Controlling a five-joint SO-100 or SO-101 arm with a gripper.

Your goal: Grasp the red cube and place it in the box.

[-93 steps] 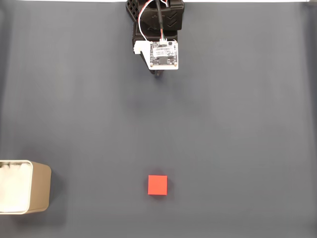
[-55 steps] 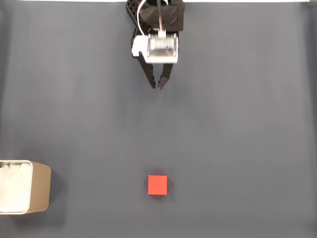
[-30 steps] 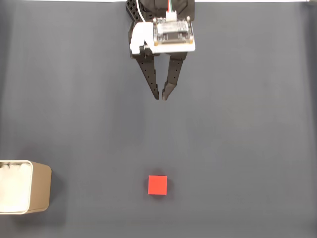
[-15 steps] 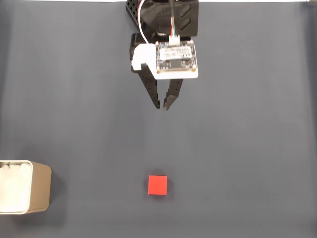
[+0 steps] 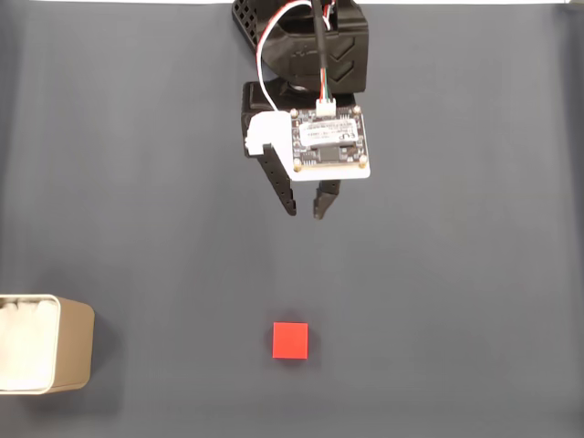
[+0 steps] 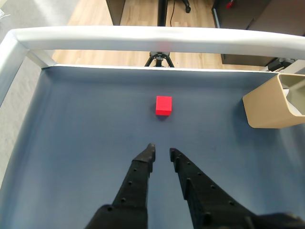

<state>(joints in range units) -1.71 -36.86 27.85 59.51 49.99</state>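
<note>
The red cube (image 5: 291,340) lies on the dark grey mat, low in the fixed view and a little left of centre. My gripper (image 5: 306,213) hangs well above it in that picture, its black fingers pointing down toward the cube and slightly parted, with nothing between them. In the wrist view the red cube (image 6: 163,105) sits straight ahead of the gripper (image 6: 161,148), a short stretch of bare mat between them. The beige box (image 5: 77,342) stands at the lower left edge of the fixed view, white inside. The wrist view has the box (image 6: 267,107) at the right edge.
A white frame rail (image 6: 157,38) borders the far side of the mat in the wrist view, with wooden floor and a tripod foot (image 6: 158,59) beyond. The arm's base (image 5: 301,36) sits at the top edge of the fixed view.
The gripper has travelled down the fixed view toward the cube, and its fingertips have spread a little apart. Cube and box have not moved.
</note>
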